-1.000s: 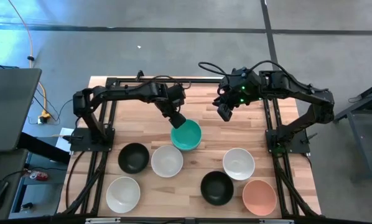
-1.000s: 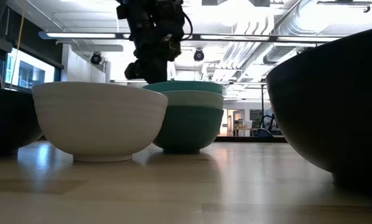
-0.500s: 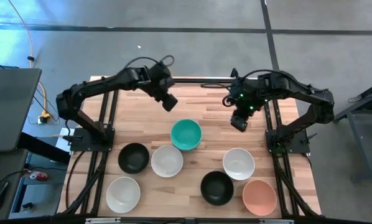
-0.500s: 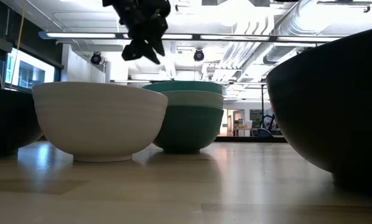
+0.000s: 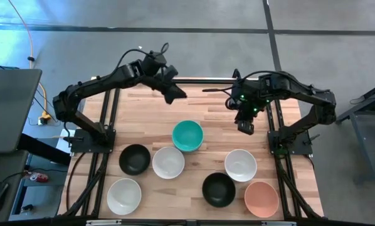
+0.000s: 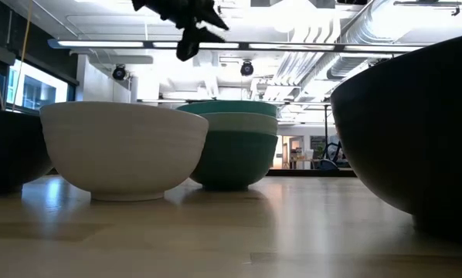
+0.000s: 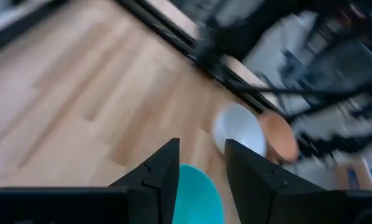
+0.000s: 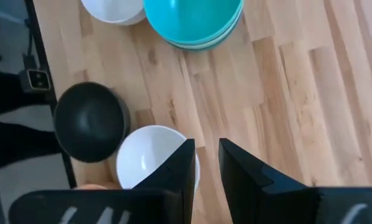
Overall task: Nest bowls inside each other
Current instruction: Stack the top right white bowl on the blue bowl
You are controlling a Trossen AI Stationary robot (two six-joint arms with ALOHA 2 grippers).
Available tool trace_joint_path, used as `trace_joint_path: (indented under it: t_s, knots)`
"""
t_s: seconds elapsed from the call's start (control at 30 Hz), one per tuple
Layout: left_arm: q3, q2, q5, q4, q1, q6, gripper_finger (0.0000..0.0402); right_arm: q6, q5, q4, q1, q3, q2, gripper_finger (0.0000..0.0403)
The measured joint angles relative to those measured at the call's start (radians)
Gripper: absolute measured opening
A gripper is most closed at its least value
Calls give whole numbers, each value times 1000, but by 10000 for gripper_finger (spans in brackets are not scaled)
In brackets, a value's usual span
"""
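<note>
A stack of nested bowls (image 5: 187, 135), teal inside with a pale mint rim showing between teal ones (image 6: 231, 147), rests on its base mid-table. Single bowls stand on their bases nearer the front: black (image 5: 135, 159), white (image 5: 168, 162), white (image 5: 124, 195), white (image 5: 241, 164), black (image 5: 219, 189), salmon-pink (image 5: 261, 198). My left gripper (image 5: 175, 94) hangs open in the air to the far left of the stack (image 7: 198, 199), nothing between its fingers (image 7: 164, 174). My right gripper (image 5: 245, 127) is open and empty, pointing down at bare wood to the right of the stack (image 8: 192, 22).
Bare wooden tabletop (image 5: 206, 110) lies between the two arms on the far half. Black frame rails (image 5: 109, 119) run along both sides of the table. In the low view a white bowl (image 6: 123, 150) and a black bowl (image 6: 416, 131) fill the foreground.
My left gripper has risen from the teal stack's far-left rim and drawn back toward the table's far edge, tipping up toward level. My right gripper has tipped down and shifted a little toward the near-right. The bowls have kept still.
</note>
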Motion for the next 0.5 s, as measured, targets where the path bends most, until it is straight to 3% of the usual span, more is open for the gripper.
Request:
trace_joint_path:
  t_s: [0.2, 0.4, 0.5]
  knots:
    - [0, 0, 134, -37, -58, 129, 117, -91, -36, -8, 1, 0, 0, 64]
    - [0, 0, 131, -128, -93, 214, 117, -70, -24, -6, 0, -7, -1, 64]
    - [0, 0, 94, -188, -102, 224, 117, -65, -21, -6, 1, -76, -7, 64]
